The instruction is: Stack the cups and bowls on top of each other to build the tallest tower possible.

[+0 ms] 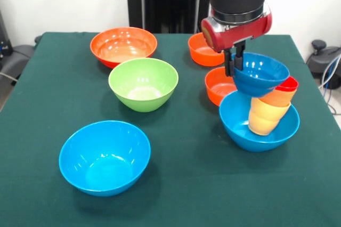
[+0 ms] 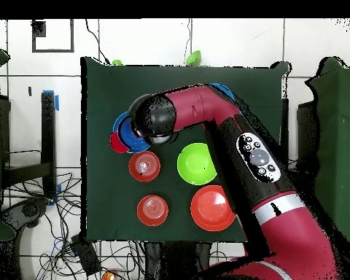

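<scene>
My gripper (image 1: 233, 70) is shut on the left rim of the small dark blue bowl (image 1: 261, 75). It holds the bowl tilted on top of the tower. The tower's base is a large light-blue bowl (image 1: 237, 123). In it stands a leaning stack: a pale yellow cup (image 1: 262, 120), an orange piece (image 1: 277, 98) and a red cup (image 1: 290, 83) peeking out at the right. In the overhead view the arm's wrist (image 2: 152, 117) hides the gripper. There, the dark blue bowl (image 2: 134, 140) and the red cup (image 2: 117, 144) show beside the wrist.
A large orange bowl (image 1: 123, 46) (image 2: 212, 208), a green bowl (image 1: 143, 83) (image 2: 197, 163) and a second large light-blue bowl (image 1: 104, 156) stand left of the tower. Two small orange bowls (image 1: 204, 51) (image 1: 217, 86) sit just behind it, close to the gripper.
</scene>
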Controlling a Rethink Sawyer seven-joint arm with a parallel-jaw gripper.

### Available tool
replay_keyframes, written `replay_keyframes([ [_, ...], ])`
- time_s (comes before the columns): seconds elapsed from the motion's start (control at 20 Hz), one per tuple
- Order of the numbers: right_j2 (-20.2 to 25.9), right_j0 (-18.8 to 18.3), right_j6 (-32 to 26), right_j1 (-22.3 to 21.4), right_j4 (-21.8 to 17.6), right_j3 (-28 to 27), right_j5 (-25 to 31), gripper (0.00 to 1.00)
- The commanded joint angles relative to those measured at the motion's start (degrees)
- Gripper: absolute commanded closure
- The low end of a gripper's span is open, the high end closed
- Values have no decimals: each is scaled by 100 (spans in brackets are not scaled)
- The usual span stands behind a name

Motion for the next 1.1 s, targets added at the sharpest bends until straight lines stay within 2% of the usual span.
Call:
replay_keyframes([
  [0.05,-153,251,-72,83,109,216,156,100],
  [0.5,-197,203,-576,67,63,-250,566,100],
  [1.1,-178,216,-700,128,48,-503,783,100],
])
